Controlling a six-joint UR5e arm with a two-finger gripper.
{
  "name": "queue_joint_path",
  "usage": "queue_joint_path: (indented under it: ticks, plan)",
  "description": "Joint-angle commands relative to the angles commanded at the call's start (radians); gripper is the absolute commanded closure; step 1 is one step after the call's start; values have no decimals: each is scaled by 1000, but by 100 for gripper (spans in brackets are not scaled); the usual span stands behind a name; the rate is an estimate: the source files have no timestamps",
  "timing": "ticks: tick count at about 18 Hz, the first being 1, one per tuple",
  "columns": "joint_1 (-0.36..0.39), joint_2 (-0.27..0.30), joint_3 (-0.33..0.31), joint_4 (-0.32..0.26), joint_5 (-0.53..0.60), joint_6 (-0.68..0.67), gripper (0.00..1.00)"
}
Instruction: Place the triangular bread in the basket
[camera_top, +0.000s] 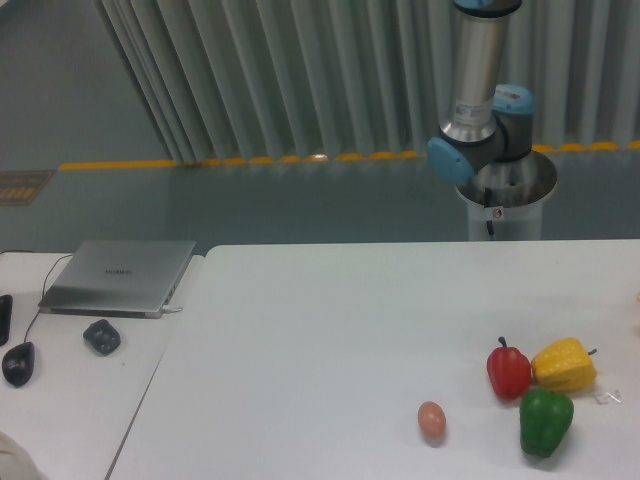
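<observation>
Triangular bread and basket not in view. Pincer out of frame above; only arm (478, 90) showing, upright behind desk (330, 340). On desk right: red pepper (508, 370) touching yellow pepper (565, 365), green pepper (545, 422) just below, egg (431, 419) near left. Side desk: closed laptop (118, 276), lid logo too small to read; mouse (17, 363), dark lump (101, 336).

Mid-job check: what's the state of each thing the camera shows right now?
Arm: raised behind the table, gripper out of view.
Laptop: closed, flat on the side table.
Red pepper: on the table, touching the yellow pepper.
Yellow pepper: lying on its side.
Green pepper: on the table, just in front of the other two.
Egg: alone, intact.
Mouse: on the side table, corded.
Bread, basket: not in view.
</observation>
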Motion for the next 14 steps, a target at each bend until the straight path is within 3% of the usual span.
queue_joint_path:
  ticks: [6, 11, 14]
  plan:
    - [-109, -32, 2, 11, 9, -9, 0]
    - [-176, -81, 8, 15, 8, -118, 0]
    - [-184, -92, 6, 43, 9, -136, 0]
